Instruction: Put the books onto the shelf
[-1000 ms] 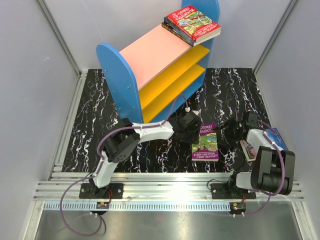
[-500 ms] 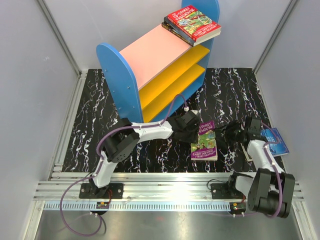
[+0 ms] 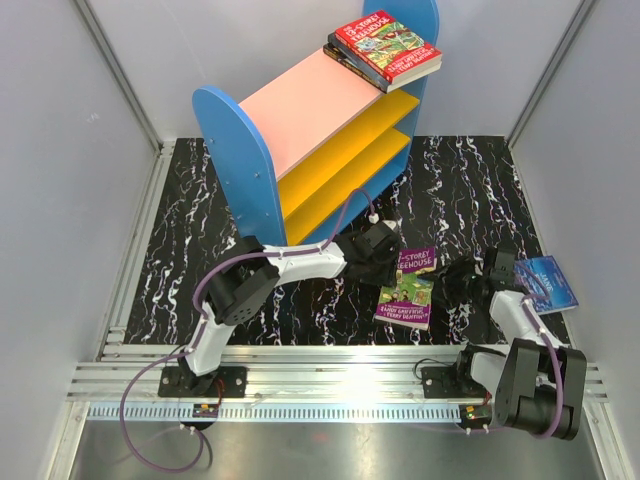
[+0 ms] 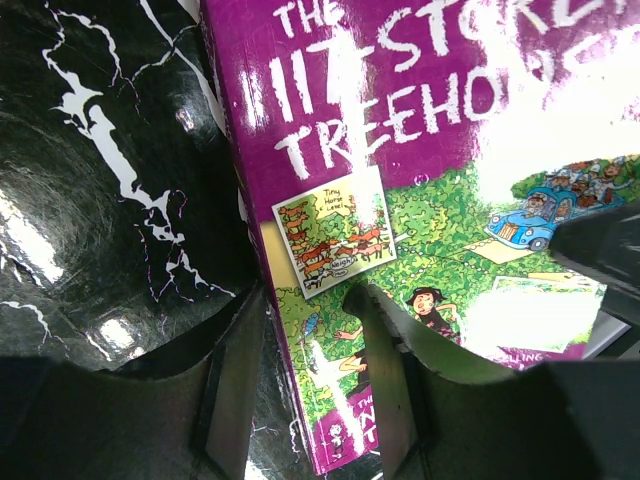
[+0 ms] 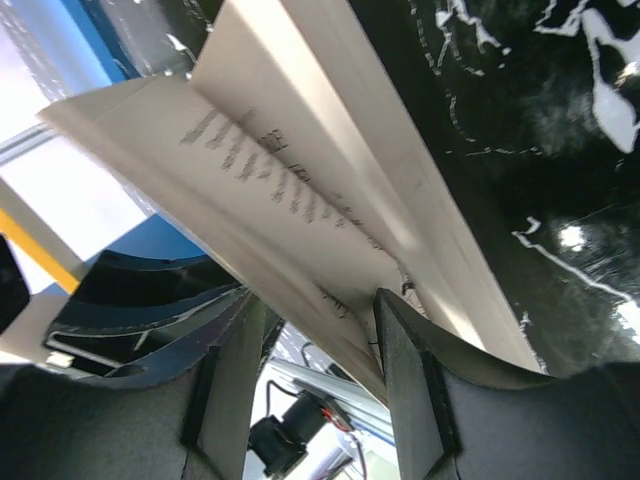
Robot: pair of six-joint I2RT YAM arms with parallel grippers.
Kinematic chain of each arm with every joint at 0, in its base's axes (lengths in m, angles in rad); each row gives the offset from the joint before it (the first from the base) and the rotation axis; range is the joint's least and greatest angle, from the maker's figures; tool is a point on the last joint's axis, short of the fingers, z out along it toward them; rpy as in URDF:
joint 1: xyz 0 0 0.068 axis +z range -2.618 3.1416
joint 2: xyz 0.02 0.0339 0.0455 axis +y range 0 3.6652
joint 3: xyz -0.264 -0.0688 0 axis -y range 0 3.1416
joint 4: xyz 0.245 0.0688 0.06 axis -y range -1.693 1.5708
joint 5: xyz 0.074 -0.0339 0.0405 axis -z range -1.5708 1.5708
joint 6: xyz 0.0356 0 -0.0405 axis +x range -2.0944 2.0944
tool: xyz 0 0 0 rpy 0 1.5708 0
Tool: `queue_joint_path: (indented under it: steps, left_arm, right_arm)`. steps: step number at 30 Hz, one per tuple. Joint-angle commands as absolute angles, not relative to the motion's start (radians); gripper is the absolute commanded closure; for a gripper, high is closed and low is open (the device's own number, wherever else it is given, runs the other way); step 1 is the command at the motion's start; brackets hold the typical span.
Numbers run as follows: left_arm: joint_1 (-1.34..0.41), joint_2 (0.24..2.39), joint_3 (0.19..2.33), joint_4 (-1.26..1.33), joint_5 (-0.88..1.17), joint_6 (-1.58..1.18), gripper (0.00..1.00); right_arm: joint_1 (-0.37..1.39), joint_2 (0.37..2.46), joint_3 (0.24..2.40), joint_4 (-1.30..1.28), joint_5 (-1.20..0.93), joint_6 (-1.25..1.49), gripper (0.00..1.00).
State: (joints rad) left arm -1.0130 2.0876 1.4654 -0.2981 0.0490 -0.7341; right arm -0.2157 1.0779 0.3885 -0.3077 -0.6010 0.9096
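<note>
Purple "Treehouse" paperback (image 3: 408, 290) engaged at two edges
Left gripper (image 4: 305, 295) straddles its spine edge; right gripper (image 5: 318, 300) straddles the white pages, grip unclear.

The counter (image 3: 200, 240) is glossy black, veined with white like marble. The shelf (image 3: 300, 110) has blue end panels, a pink top board and yellow lower boards. The purple book (image 3: 408, 288) carries white lettering over green cartoon art. The red book (image 3: 388, 47) shows green patches. The blue book (image 3: 548, 284) has pale streaks.
</note>
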Motion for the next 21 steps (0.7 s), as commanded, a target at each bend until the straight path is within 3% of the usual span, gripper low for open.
queue_joint_path:
  steps: [1, 7, 10, 12, 14, 18, 21]
  left_arm:
    - [-1.028, 2.083, 1.463, -0.295, 0.067, -0.73, 0.55]
    - [-1.028, 2.069, 1.45, -0.299, 0.072, -0.736, 0.55]
    - [-1.028, 2.051, 1.454, -0.302, 0.078, -0.742, 0.55]
    - [-1.028, 2.036, 1.454, -0.305, 0.092, -0.749, 0.52]
    - [-1.028, 1.999, 1.442, -0.29, 0.109, -0.753, 0.45]
    - [-1.026, 1.938, 1.416, -0.255, 0.182, -0.779, 0.3]
    - [-1.026, 1.881, 1.373, -0.213, 0.233, -0.793, 0.22]
  right_arm:
    - [-0.201, 1.111, 0.396, -0.356, -0.591, 0.833, 0.45]
    - [-0.201, 1.098, 0.371, -0.347, -0.592, 0.827, 0.49]
    - [-0.202, 1.095, 0.353, -0.331, -0.6, 0.83, 0.57]
    - [-0.202, 1.097, 0.354, -0.35, -0.595, 0.812, 0.69]
    - [-0.201, 1.092, 0.368, -0.371, -0.588, 0.793, 0.83]
    - [-0.201, 1.06, 0.413, -0.472, -0.572, 0.736, 0.98]
    - [-0.202, 1.02, 0.457, -0.537, -0.578, 0.729, 1.0]
